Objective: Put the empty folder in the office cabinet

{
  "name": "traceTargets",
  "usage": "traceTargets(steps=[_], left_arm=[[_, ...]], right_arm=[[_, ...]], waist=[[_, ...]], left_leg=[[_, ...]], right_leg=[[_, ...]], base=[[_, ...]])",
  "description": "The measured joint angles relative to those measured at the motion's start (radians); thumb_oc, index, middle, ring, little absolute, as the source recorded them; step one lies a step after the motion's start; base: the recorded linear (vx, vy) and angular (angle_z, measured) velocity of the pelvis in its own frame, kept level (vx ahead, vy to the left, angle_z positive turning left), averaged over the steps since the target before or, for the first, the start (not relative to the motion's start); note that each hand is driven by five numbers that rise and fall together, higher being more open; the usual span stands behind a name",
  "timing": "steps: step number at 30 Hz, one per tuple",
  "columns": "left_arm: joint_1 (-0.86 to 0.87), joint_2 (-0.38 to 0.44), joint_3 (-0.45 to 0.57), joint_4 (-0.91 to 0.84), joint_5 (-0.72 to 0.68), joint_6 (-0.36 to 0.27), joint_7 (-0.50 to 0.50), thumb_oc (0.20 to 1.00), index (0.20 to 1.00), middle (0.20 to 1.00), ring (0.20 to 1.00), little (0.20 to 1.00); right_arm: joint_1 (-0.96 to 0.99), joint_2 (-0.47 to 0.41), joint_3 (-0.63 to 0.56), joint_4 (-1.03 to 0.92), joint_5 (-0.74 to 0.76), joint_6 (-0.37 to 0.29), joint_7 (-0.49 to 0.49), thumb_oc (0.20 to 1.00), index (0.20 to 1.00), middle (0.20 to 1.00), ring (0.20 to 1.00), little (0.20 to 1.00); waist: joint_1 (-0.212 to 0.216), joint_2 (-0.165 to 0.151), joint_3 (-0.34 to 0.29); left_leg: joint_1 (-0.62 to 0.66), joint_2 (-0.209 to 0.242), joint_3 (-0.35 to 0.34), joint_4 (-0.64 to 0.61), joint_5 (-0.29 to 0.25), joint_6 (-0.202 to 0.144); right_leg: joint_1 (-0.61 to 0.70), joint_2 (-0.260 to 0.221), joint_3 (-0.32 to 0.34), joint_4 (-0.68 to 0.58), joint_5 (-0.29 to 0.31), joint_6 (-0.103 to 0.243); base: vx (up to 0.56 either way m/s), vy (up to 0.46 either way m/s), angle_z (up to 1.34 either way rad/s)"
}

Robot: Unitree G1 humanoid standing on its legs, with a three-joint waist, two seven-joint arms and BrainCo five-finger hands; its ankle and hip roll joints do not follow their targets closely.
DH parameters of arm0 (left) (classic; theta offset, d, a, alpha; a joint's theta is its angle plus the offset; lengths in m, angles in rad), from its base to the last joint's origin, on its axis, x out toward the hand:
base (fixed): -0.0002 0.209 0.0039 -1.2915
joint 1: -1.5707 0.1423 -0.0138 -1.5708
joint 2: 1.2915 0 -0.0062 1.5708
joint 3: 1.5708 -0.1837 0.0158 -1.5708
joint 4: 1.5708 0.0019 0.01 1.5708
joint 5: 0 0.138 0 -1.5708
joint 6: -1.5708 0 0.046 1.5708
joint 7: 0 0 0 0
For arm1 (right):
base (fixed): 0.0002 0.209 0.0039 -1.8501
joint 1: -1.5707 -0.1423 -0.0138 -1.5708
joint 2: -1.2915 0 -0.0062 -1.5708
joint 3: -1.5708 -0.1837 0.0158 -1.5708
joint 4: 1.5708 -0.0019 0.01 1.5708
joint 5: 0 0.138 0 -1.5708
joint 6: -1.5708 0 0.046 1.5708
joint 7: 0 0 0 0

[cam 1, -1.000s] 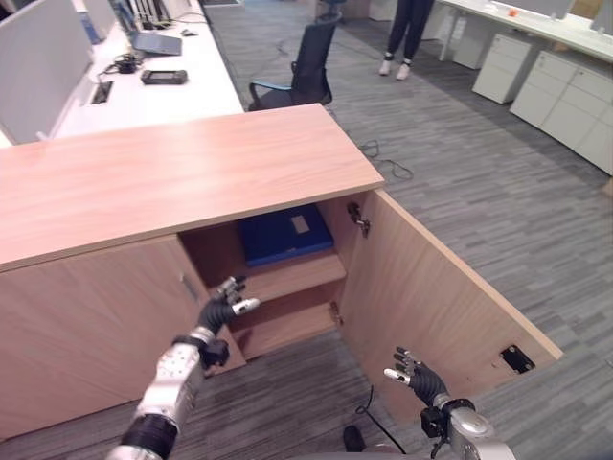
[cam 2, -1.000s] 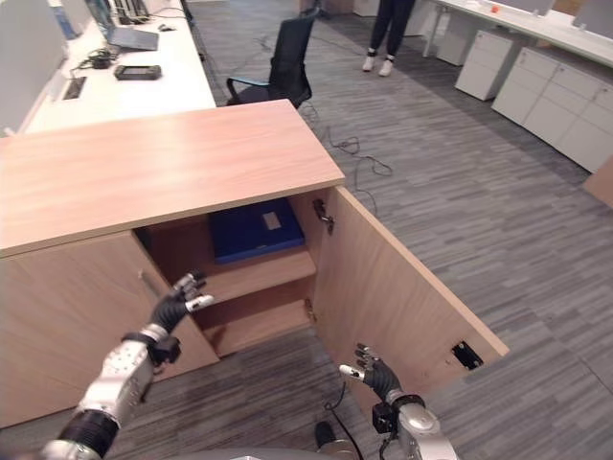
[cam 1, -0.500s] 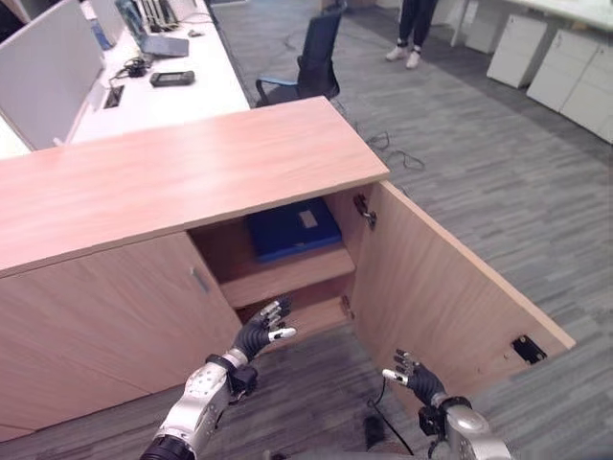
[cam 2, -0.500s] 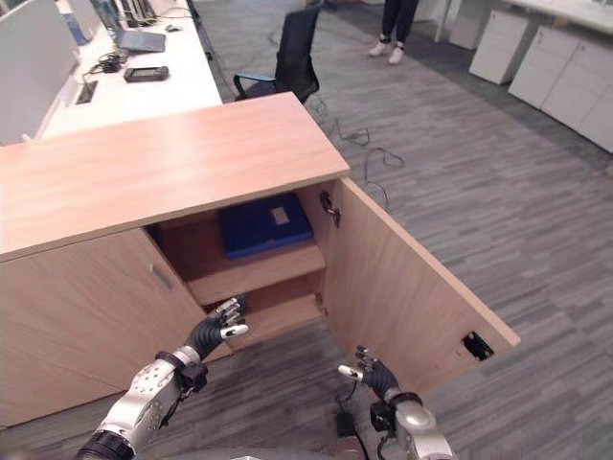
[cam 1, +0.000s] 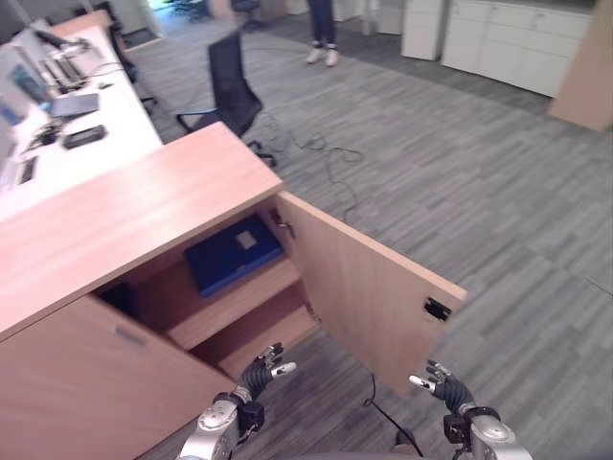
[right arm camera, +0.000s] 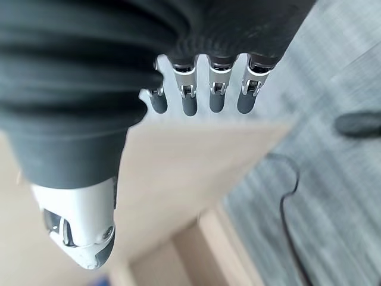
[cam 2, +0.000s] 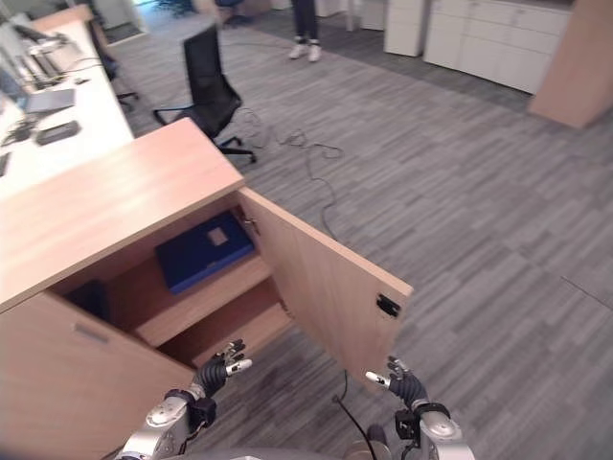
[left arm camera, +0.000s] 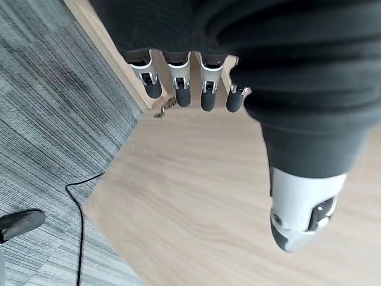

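A dark blue folder [cam 1: 233, 254] lies flat on the upper shelf inside the wooden office cabinet [cam 1: 124, 220]. The cabinet's right door [cam 1: 369, 302] stands wide open. My left hand [cam 1: 261, 369] hovers low in front of the bottom shelf, below the folder, fingers straight and holding nothing. My right hand [cam 1: 442, 387] hangs near the floor below the door's outer edge, open and empty as well. In the left wrist view the fingers [left arm camera: 178, 89] point at bare wood. The right wrist view has straight fingers [right arm camera: 215, 95] over wood and carpet.
A black office chair [cam 1: 230, 91] stands behind the cabinet, with a cable [cam 1: 321, 149] trailing on the grey carpet. A white desk [cam 1: 67, 105] with laptops runs along the far left. A person's legs [cam 1: 321, 29] stand at the back, beside white cabinets [cam 1: 498, 43].
The whole view has swung and pulled back, so the camera moved. My left hand has dropped slightly. The folder stays on the shelf.
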State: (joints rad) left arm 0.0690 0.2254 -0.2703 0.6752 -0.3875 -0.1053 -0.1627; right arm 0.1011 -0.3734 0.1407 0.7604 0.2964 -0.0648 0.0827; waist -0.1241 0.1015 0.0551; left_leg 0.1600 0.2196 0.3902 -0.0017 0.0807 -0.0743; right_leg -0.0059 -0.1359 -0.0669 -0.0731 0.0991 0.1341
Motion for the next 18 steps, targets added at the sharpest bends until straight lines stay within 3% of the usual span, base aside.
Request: traceTargets(steps=[2,6,9,10,11,12,13,14,15,16,17,18], left_arm=[[-0.008,0.002,0.005,0.018,0.006,-0.009,0.017,1.0,1.0,1.0,1.0,1.0],[-0.029,-0.004,0.005,0.042,0.016,-0.01,0.035,1.0,1.0,1.0,1.0,1.0],[-0.038,-0.006,0.006,0.042,0.017,-0.013,0.043,1.0,1.0,1.0,1.0,1.0],[-0.045,-0.006,0.006,0.039,0.015,-0.018,0.049,1.0,1.0,1.0,1.0,1.0],[-0.062,-0.01,0.004,0.038,0.014,-0.023,0.054,1.0,1.0,1.0,1.0,1.0],[-0.084,-0.016,0.002,0.048,0.013,-0.03,0.058,1.0,1.0,1.0,1.0,1.0],[-0.107,-0.027,-0.006,0.07,0.012,-0.028,0.058,1.0,1.0,1.0,1.0,1.0],[-0.118,-0.023,0.002,0.079,0.012,-0.027,0.058,1.0,1.0,1.0,1.0,1.0],[-0.107,-0.034,0.005,0.072,0.011,-0.027,0.061,1.0,1.0,1.0,1.0,1.0],[-0.103,-0.015,0.006,0.055,0.01,-0.032,0.062,1.0,1.0,1.0,1.0,1.0],[-0.097,0.005,0.0,0.045,0.01,-0.035,0.06,1.0,1.0,1.0,1.0,1.0],[-0.098,0.018,-0.003,0.047,0.011,-0.036,0.057,1.0,1.0,1.0,1.0,1.0]], right_arm=[[-0.003,0.005,0.003,0.013,0.012,-0.008,-0.001,1.0,1.0,1.0,1.0,1.0],[0.004,-0.001,0.0,0.031,0.037,-0.011,-0.003,1.0,1.0,1.0,1.0,1.0],[-0.04,-0.001,-0.017,0.083,0.038,-0.016,-0.01,1.0,1.0,1.0,1.0,1.0],[-0.08,-0.003,-0.021,0.128,0.038,-0.019,-0.016,1.0,1.0,1.0,1.0,1.0],[-0.096,-0.011,-0.025,0.16,0.038,-0.018,-0.018,1.0,1.0,1.0,1.0,1.0],[-0.106,-0.023,-0.027,0.187,0.039,-0.019,-0.02,1.0,1.0,1.0,1.0,1.0],[-0.123,-0.043,-0.04,0.226,0.039,-0.018,-0.025,1.0,1.0,1.0,1.0,1.0],[-0.144,-0.047,-0.055,0.229,0.045,-0.017,-0.036,1.0,1.0,1.0,1.0,1.0],[-0.148,-0.054,-0.069,0.228,0.05,-0.016,-0.034,1.0,1.0,1.0,1.0,1.0],[-0.134,-0.053,-0.069,0.224,0.061,-0.014,-0.037,1.0,1.0,1.0,1.0,1.0],[-0.11,-0.051,-0.073,0.222,0.069,-0.014,-0.037,1.0,1.0,1.0,1.0,1.0],[-0.097,-0.045,-0.078,0.222,0.077,-0.012,-0.037,1.0,1.0,1.0,1.0,1.0]], waist=[[-0.004,0.0,-0.001],[-0.023,-0.017,0.013],[-0.03,-0.024,0.024],[-0.011,-0.011,0.028],[0.004,-0.007,0.034],[0.001,-0.016,0.043],[0.003,0.007,0.048],[0.004,0.009,0.051],[0.018,0.05,0.049],[0.018,0.028,0.053],[0.011,-0.019,0.047],[0.007,-0.049,0.05]], left_leg=[[0.011,0.012,0.049,0.005,0.0,0.0],[0.021,0.037,0.112,0.029,0.0,0.0],[0.029,0.042,0.12,0.054,0.003,-0.005],[0.014,0.041,0.049,0.076,0.003,-0.004],[0.006,0.048,-0.069,0.08,-0.033,0.015],[0.0,0.037,-0.17,0.086,-0.148,0.021],[-0.004,0.017,-0.213,0.078,-0.224,0.033],[-0.014,0.014,-0.202,0.058,-0.269,0.052],[-0.029,0.049,-0.187,0.053,-0.269,0.059],[-0.029,0.036,-0.197,0.034,-0.276,0.071],[-0.015,0.002,-0.213,0.006,-0.277,0.07],[0.018,-0.028,-0.222,-0.02,-0.241,0.055]], right_leg=[[-0.016,0.017,0.042,-0.009,0.016,-0.001],[-0.038,0.043,0.061,0.014,0.009,-0.02],[-0.05,0.051,0.096,-0.01,0.011,-0.021],[-0.063,0.056,0.109,-0.001,0.01,-0.015],[-0.139,0.069,0.108,0.124,0.006,-0.023],[-0.204,0.068,0.113,0.213,-0.016,-0.049],[-0.222,0.086,0.119,0.223,-0.019,-0.044],[-0.239,0.09,0.12,0.202,-0.023,-0.005],[-0.291,0.115,0.112,0.357,-0.07,-0.022],[-0.324,0.112,0.112,0.541,-0.157,-0.031],[-0.288,0.085,0.116,0.603,-0.237,-0.009],[-0.215,0.057,0.13,0.507,-0.289,-0.068]], base=[[0.0,-0.208,-0.5],[0.01,-0.08,-0.24],[-0.01,-0.032,-0.69],[0.04,-0.003,-1.0],[0.06,0.003,-0.79],[0.06,0.05,-0.42],[0.03,0.042,-0.33],[0.05,0.079,-0.47],[0.05,0.098,-0.38],[0.05,0.099,0.06],[0.04,0.102,0.46],[0.02,0.114,0.39]])
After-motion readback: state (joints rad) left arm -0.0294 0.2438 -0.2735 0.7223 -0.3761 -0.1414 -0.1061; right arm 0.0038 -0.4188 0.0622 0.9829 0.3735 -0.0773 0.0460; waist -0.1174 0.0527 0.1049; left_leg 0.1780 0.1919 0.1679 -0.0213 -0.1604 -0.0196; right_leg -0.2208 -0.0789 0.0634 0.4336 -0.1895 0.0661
